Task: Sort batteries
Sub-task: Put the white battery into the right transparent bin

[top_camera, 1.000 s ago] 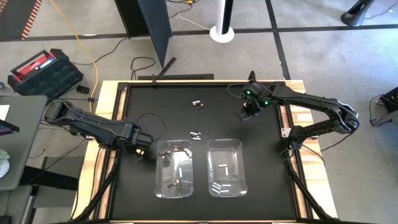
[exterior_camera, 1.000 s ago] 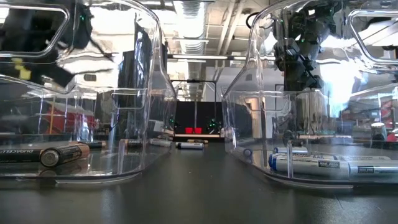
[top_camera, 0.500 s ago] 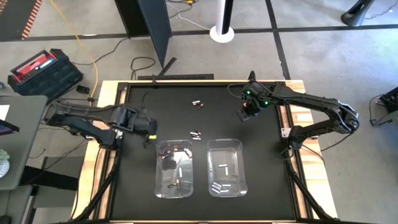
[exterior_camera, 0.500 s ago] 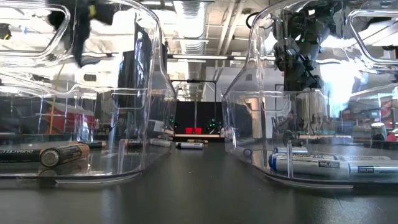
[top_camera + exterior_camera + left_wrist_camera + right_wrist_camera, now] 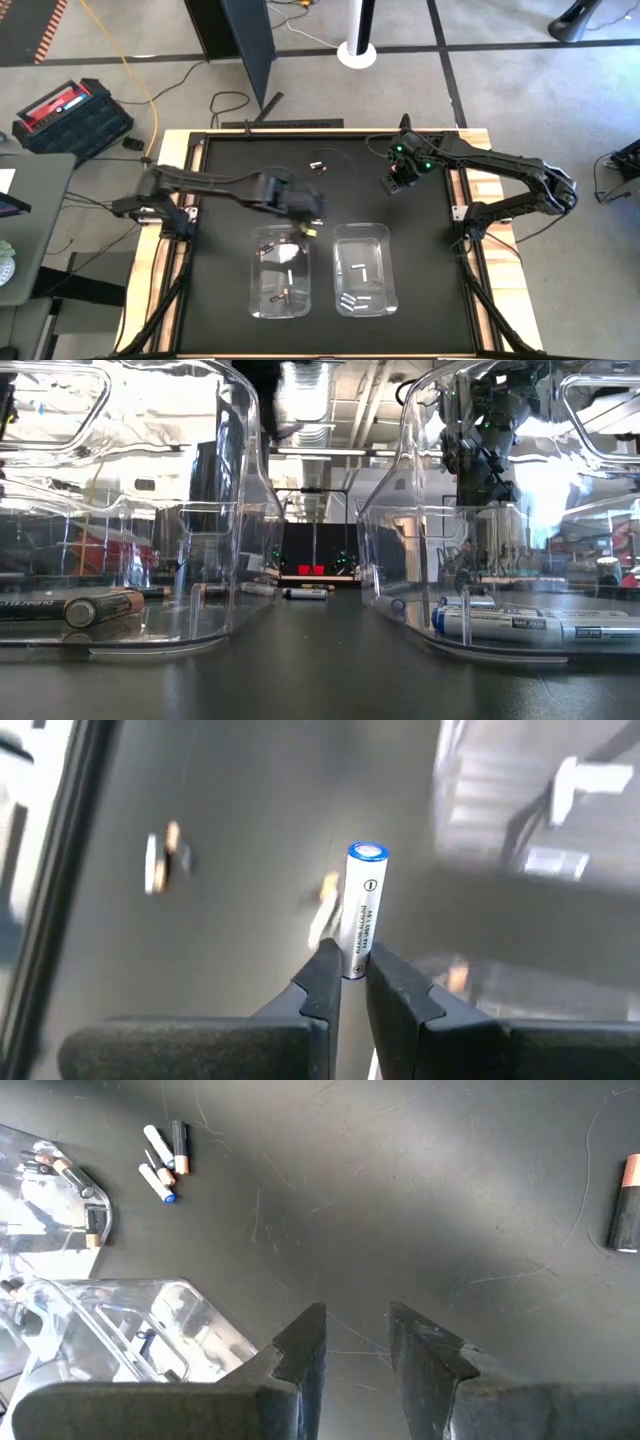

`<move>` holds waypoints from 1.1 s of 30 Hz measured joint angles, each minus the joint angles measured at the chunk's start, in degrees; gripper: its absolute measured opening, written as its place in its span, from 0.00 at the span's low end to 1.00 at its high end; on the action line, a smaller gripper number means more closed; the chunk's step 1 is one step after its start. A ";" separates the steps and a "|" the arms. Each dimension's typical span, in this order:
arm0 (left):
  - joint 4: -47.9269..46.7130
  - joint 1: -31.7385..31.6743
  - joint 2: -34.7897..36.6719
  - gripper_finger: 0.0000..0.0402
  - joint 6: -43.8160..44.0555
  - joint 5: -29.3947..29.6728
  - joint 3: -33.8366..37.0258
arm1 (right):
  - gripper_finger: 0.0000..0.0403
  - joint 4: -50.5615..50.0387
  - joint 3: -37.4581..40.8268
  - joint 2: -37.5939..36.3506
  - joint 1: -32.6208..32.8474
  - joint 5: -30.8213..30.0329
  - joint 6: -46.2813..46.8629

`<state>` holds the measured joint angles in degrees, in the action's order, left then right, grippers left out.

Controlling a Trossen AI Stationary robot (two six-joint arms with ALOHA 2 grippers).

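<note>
Glossy clear plastic bins (image 5: 130,510), matt black tabletop (image 5: 350,180), seemingly wooden edging (image 5: 175,150).

Little can be read. In the low view, a dark battery (image 5: 65,607) with a copper end lying in the left clear bin (image 5: 215,510) carries white capital letters along its side; only a fragment shows through the plastic, something like "RACELL", too cut off to be sure. White batteries (image 5: 510,624) in the right clear bin (image 5: 385,510) have dark label patches with print too small to make out. In the left wrist view, the white battery (image 5: 360,910) held in the left pincer (image 5: 350,982) shows a circled minus sign and a line of tiny, unreadable print.
</note>
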<state>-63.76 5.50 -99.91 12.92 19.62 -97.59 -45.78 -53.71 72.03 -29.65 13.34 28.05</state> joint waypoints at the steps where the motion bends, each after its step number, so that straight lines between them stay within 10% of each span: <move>1: 0.81 0.00 -2.31 0.08 -1.28 -0.03 -3.01 | 0.31 0.00 0.00 0.00 0.00 0.00 0.00; 16: 8.47 0.52 -29.28 0.08 -5.71 -10.48 -31.41 | 0.31 1.44 0.00 0.00 0.00 0.00 -0.21; 33: 9.11 3.52 -36.24 0.08 2.59 -12.41 -34.24 | 0.31 0.25 0.00 0.00 -0.07 0.00 -4.15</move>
<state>-54.64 9.02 -136.16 15.51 7.21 -131.83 -45.53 -53.71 72.03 -29.71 13.34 23.90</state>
